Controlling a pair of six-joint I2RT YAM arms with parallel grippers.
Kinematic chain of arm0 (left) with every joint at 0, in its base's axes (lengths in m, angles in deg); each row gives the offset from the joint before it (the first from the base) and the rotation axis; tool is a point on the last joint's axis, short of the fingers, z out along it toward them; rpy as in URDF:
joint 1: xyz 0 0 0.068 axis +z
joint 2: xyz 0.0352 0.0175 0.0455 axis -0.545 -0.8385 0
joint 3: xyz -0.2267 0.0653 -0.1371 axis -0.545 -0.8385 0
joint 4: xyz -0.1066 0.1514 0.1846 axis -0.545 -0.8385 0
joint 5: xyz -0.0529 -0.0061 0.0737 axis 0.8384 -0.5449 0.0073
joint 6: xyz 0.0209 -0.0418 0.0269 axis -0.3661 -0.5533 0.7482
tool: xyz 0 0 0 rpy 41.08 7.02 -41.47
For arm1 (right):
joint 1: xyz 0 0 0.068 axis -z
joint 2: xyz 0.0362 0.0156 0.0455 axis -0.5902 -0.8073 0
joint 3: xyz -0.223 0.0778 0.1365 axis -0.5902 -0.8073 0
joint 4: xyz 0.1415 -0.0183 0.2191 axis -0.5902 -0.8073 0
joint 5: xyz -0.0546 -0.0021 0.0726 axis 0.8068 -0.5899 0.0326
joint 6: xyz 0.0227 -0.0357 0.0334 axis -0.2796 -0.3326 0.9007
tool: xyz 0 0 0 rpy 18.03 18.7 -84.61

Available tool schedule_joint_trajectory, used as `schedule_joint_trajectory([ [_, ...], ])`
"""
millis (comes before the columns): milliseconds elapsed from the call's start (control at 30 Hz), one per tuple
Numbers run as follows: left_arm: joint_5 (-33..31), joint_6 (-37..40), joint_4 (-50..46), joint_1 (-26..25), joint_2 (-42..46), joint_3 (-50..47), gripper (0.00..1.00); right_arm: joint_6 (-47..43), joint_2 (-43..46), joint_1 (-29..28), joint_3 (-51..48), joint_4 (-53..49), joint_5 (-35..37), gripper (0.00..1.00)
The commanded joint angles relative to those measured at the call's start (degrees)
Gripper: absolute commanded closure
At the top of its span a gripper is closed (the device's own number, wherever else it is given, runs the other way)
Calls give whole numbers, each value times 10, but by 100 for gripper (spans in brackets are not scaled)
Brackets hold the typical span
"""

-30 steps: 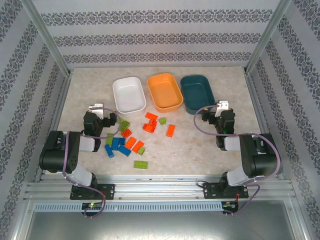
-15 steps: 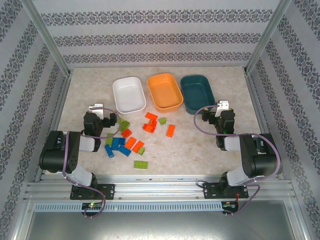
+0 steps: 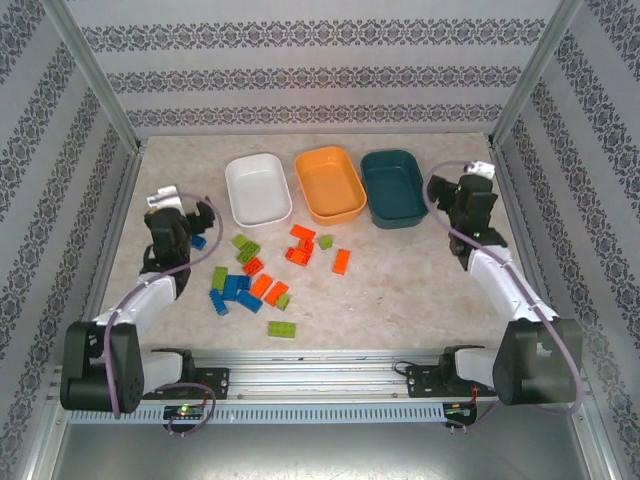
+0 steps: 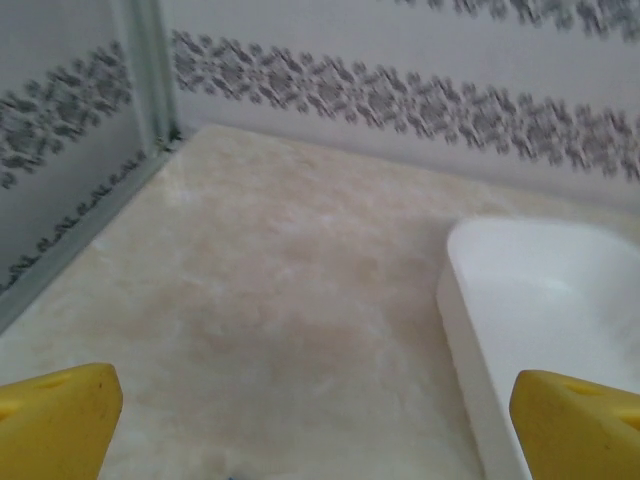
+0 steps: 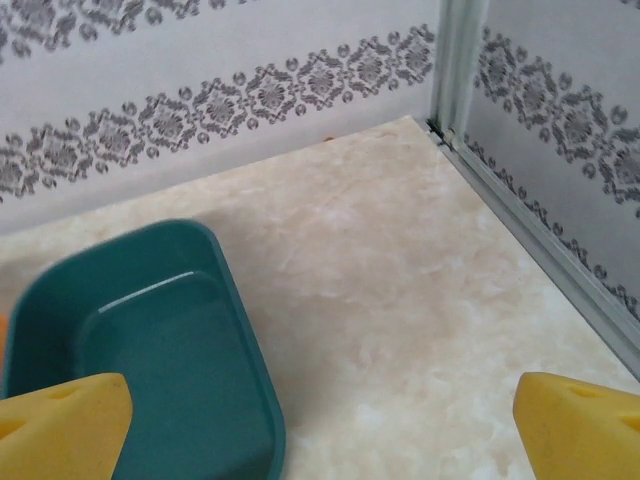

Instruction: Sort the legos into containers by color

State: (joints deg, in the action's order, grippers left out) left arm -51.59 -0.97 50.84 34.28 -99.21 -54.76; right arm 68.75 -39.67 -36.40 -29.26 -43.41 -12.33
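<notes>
Both arms have unfolded outward — left fingers (image 3: 190,218) and right fingers (image 3: 458,190) spread wide, empty. Legos (image 3: 262,275) lie loose on the worktop (image 3: 400,290), right of the left fingers. The white dish (image 3: 258,189), orange dish (image 3: 330,184) and teal dish (image 3: 393,187) are bare — sorting has yet to start.

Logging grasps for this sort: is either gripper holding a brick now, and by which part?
Nothing is held. The left gripper stands wide open beside the white rounded plastic dish; the right gripper is open near the dark teal plastic dish.
</notes>
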Motion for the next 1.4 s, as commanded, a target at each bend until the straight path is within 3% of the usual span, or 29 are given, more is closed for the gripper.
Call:
schedule_joint_trajectory([
  [0,-26,-106,-278,4,29,85,0,97,9,8,37,-226,-38,2],
  [133,17,-169,-412,2,45,137,0,151,23,14,60,-287,-142,2],
  [300,46,-212,-492,1,106,138,0,168,4,8,97,-400,-261,2],
  [467,160,-230,-552,-1,139,142,0,171,5,-10,107,-494,-287,3],
  [600,244,-236,-564,-18,154,126,0,207,13,-41,77,-499,-324,5],
  [767,269,-228,-602,-59,154,117,0,207,-16,-132,70,-511,-281,9],
  [1033,286,-260,-586,-99,172,71,0,220,-112,-269,117,-518,-209,16],
  [1367,274,-272,-607,-100,214,52,0,217,-260,-358,237,-525,-176,20],
])
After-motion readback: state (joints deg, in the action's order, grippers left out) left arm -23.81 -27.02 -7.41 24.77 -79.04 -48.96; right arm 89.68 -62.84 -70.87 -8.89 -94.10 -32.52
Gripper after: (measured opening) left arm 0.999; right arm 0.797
